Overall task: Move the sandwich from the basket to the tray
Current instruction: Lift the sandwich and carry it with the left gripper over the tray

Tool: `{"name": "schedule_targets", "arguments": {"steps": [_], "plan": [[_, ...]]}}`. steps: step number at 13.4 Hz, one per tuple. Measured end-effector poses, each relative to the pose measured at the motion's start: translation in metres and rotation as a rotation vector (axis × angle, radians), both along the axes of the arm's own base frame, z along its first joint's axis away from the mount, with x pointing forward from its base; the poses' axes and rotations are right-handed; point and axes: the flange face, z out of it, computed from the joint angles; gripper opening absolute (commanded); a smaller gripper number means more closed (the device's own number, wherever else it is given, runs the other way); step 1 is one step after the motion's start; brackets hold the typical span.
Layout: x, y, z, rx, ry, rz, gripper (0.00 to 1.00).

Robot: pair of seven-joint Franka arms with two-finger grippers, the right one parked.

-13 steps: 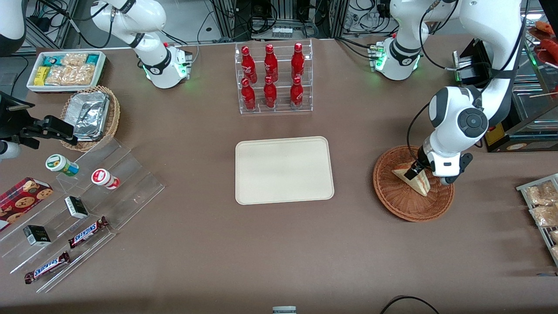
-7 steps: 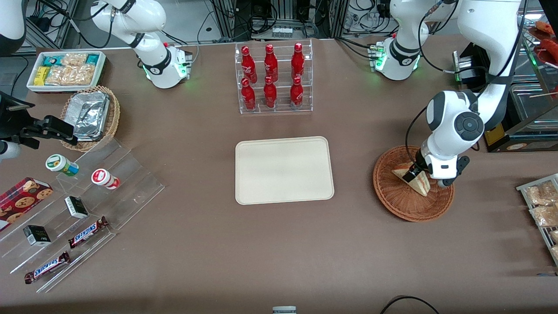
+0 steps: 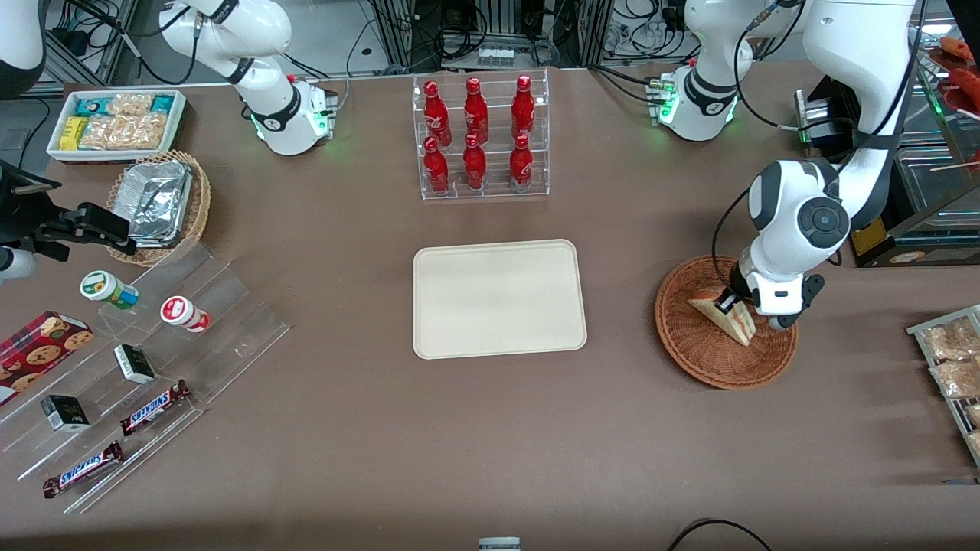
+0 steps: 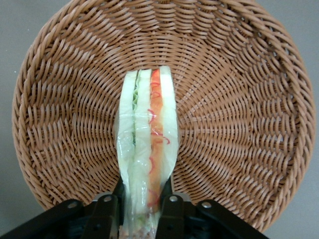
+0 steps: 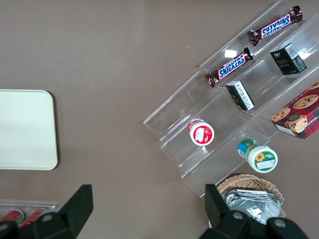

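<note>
Brown worktop [image 3: 459, 428] fills the front view. Cream tray [image 3: 499, 299] lies flat at its middle, bare, with a clear rack of red bottles [image 3: 478, 138] farther from the camera. Reddish wicker basket [image 3: 724, 323] sits toward the working arm's end, well apart from the tray. Sandwich [image 3: 727, 316] rests in the basket, a pale wedge. Claw [image 3: 727, 301] is down in the basket at the sandwich, under the white wrist. Toward the parked arm's end: tan basket with foil containers [image 3: 158, 202], white bin of snack packets [image 3: 116, 123], clear stepped stand [image 3: 153, 367] with small cups, boxes and chocolate bars.

Left wrist view: basket [image 4: 239, 109] weave all round, sandwich [image 4: 148, 149] on edge, green and red layers showing through clear wrap. Claw [image 4: 140, 209] is closed onto the sandwich's near end, one black finger [image 4: 168, 211] pressed to each bread face.

Right wrist view: tray [image 5: 25, 129] corner, stepped stand [image 5: 234, 104], foil basket [image 5: 251, 199] on the worktop [image 5: 99, 59].
</note>
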Motion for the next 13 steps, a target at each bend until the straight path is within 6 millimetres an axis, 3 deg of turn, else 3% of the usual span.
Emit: {"name": "schedule_targets", "arguments": {"steps": [3, 6, 9, 11, 13], "plan": [[0.007, 0.000, 0.032, 0.016, 0.062, -0.010, 0.00], [0.018, -0.015, 0.103, 0.036, 0.132, -0.056, 0.00], [0.025, -0.065, 0.172, 0.038, 0.137, -0.138, 0.00], [0.019, -0.108, 0.195, 0.032, 0.124, -0.215, 0.00], [0.008, -0.156, 0.202, 0.020, 0.109, -0.302, 0.00]]}}
